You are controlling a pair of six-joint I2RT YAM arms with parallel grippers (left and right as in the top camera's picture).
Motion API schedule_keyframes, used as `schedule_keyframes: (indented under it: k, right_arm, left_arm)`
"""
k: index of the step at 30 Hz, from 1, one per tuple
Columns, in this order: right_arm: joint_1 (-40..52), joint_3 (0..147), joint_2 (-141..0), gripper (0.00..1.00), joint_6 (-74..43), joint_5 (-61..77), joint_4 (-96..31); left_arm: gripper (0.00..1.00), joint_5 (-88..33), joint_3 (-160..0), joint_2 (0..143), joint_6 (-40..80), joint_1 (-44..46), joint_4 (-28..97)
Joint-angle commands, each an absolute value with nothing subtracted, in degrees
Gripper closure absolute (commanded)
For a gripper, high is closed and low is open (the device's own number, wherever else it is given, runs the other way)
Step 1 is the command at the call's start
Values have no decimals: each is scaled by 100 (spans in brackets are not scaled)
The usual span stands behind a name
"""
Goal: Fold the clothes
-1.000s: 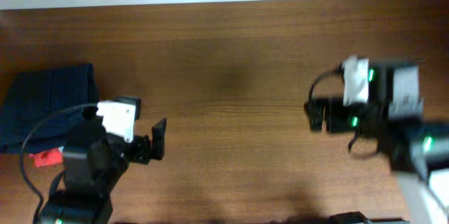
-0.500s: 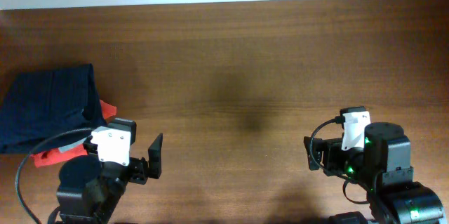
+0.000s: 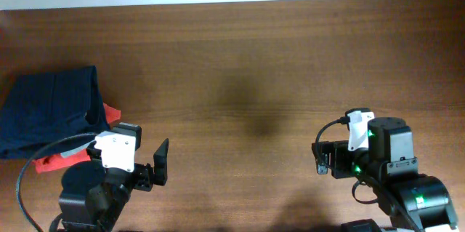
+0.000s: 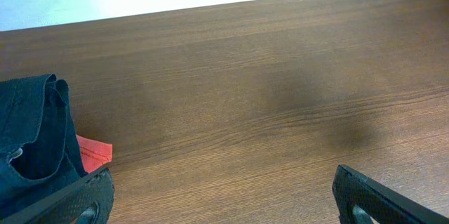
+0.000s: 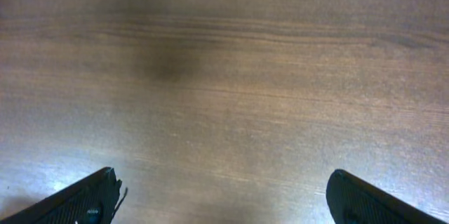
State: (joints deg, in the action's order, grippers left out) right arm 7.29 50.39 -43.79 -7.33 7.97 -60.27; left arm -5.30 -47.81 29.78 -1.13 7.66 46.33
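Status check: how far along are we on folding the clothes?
Done, apparently: the navy garment sits as a compact, slightly rumpled bundle at the left edge of the table, overlapping a red-orange piece. In hand: nothing; the left gripper and right gripper are open over bare wood. Left: perhaps tidying that bundle.

Left arm (image 3: 87, 196): at 7 o'clock in the overhead view, folded low.
Left gripper (image 4: 224, 206): jaws spread wide, empty; fingertips at 8 and 4 o'clock in its wrist view.
Right arm (image 3: 407, 192): at 5 o'clock overhead, folded low.
Right gripper (image 5: 224, 206): jaws spread wide, empty; fingertips at 8 and 4 o'clock.
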Motion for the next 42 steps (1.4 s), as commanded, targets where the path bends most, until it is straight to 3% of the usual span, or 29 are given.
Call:
schedule_keyframes:
  k: [1,7,14,25,28,31,42]
  right_arm:
    - [786,5002,-3920,1,-722,604,-6014]
    - [788,4335,-2320,1,-189,532,-5282]
    - [788,2158,-34,1,-196,576,-3435]
    - [327,270,-21,1,-130,301,401]
    - [130,32,-19,1,-134,445,429]
    - [60,32,-21,1,-134,436,-464]
    - [69,32,-36,1,-132,403,-412]
  left_arm:
    - [1,-486,-4748,2967,-222,773,4641]
    - [1,-486,-4748,2967,-222,773,4641]
    - [1,-486,-4748,2967,-222,773,4641]
    - [1,-486,-4748,2967,-222,773,4641]
    - [1,-486,-4748,2967,-222,773,4641]
    - [1,-486,-4748,2967,-222,773,4641]
    - [1,-486,-4748,2967,-222,773,4641]
